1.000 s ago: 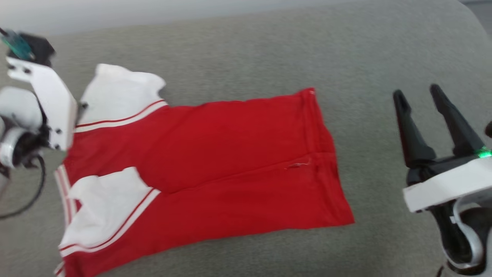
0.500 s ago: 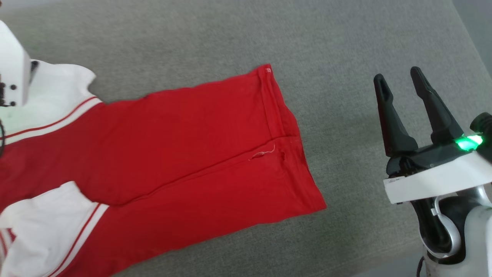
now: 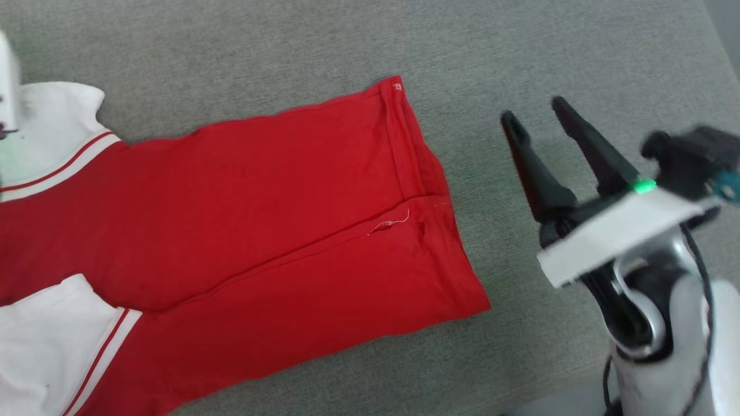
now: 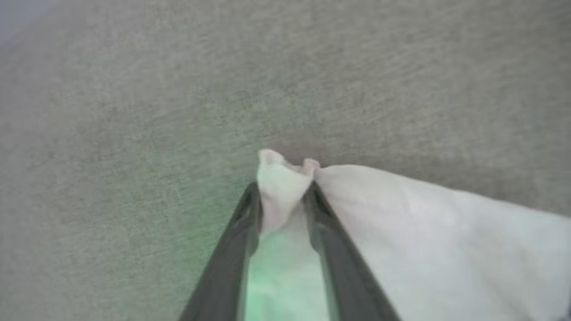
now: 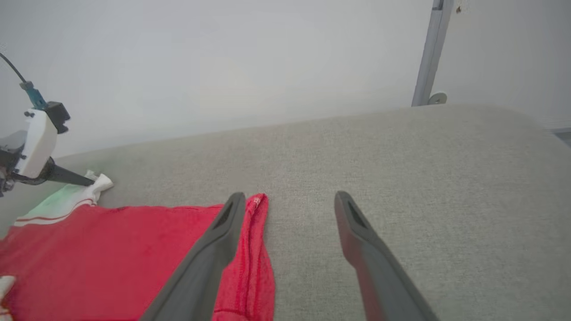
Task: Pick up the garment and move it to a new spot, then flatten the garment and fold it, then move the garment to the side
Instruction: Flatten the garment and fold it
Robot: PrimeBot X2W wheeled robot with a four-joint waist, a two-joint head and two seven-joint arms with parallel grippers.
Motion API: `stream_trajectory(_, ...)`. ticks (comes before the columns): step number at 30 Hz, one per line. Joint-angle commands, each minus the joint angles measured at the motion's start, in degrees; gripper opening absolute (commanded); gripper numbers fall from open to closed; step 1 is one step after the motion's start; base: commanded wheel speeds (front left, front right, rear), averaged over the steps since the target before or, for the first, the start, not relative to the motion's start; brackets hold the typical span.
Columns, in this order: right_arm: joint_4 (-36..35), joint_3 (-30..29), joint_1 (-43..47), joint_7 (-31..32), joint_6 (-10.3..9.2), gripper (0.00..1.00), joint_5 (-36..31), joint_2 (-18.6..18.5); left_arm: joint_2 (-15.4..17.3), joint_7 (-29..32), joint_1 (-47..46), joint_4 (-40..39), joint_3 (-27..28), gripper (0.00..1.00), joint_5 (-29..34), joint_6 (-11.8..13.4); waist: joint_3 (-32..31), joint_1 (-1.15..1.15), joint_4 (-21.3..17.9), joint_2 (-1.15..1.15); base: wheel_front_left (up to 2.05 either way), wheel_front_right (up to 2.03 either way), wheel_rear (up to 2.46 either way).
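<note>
Since the earlier frame, the right gripper (image 3: 535, 111) has swung over, its fingers now leaning toward the garment (image 3: 260, 214); the head camera has also shifted, so the cloth's changed place in that view is not a move of the cloth. At the far left, the left gripper (image 4: 284, 189) is clamped on a bunched white corner of the garment, and the fabric stands up between the two fingertips (image 4: 252, 200). The garment lies spread on the grey upholstered surface (image 3: 520, 46), with white turned-back sections edged with a red stripe at the left and plain red cloth across the middle. A stitched hem band (image 3: 404, 144) forms its right edge, and a loose pale thread (image 3: 390, 222) lies just beside it. At the right, the right gripper is spread wide and holds nothing; it hangs near that band, apart from it.
</note>
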Motion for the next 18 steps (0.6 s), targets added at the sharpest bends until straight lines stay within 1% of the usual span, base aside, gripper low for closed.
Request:
stream_trajectory(1, 0.3, 0.3, -1.6, 0.7, 0.01, 1.0, 0.1, -0.1, -1.3, 2.3, 5.3, 2.5, -2.0, 0.0, -0.2, -0.2, 0.2, 0.0, 0.2, 0.0, 0.0, 0.0, 0.0)
stream_trajectory(2, 1.5, 0.9, -2.8, 2.5, 0.01, 1.0, -0.6, -0.5, -1.8, 2.2, 4.9, 2.5, -1.7, 0.0, -0.7, 0.0, 0.4, 0.0, 0.4, 0.0, 0.0, 0.0, 0.0)
stream_trajectory(5, 5.7, 2.8, -7.8, 7.4, 0.01, 1.0, 0.1, -0.5, -2.7, 2.7, 3.8, 2.8, -2.1, 0.0, -0.5, -0.5, 1.0, 0.0, 1.0, 0.0, 0.0, 0.0, 0.0)
stream_trajectory(8, 11.7, 4.8, -14.1, 11.5, 0.01, 1.0, 0.3, -0.6, -3.8, 1.7, 2.6, 3.2, -2.1, 0.0, -0.6, -0.7, 1.4, 0.0, 1.5, 0.0, 0.0, 0.0, 0.0)
stream_trajectory(10, 16.9, 6.0, -18.0, 14.2, 0.01, 1.0, 0.8, -0.5, -4.5, 1.1, 1.8, 3.6, -2.2, 0.0, -0.5, -0.8, 1.6, 0.0, 1.9, 0.0, 0.0, 0.0, 0.0)
stream_trajectory(12, 22.3, 7.4, -22.4, 16.2, 0.01, 1.0, -0.2, -0.6, -5.4, 0.8, 1.1, 3.9, -2.1, 0.0, -0.6, -0.8, 1.7, 0.0, 2.5, 0.0, 0.0, 0.0, 0.0)
stream_trajectory(18, 36.1, 11.8, -29.7, 23.8, 0.01, 1.0, -0.2, -0.2, -7.6, -1.0, -1.0, 4.8, -2.1, 0.0, -0.8, -1.4, 1.9, 0.0, 4.2, 0.0, 0.0, 0.0, 0.0)
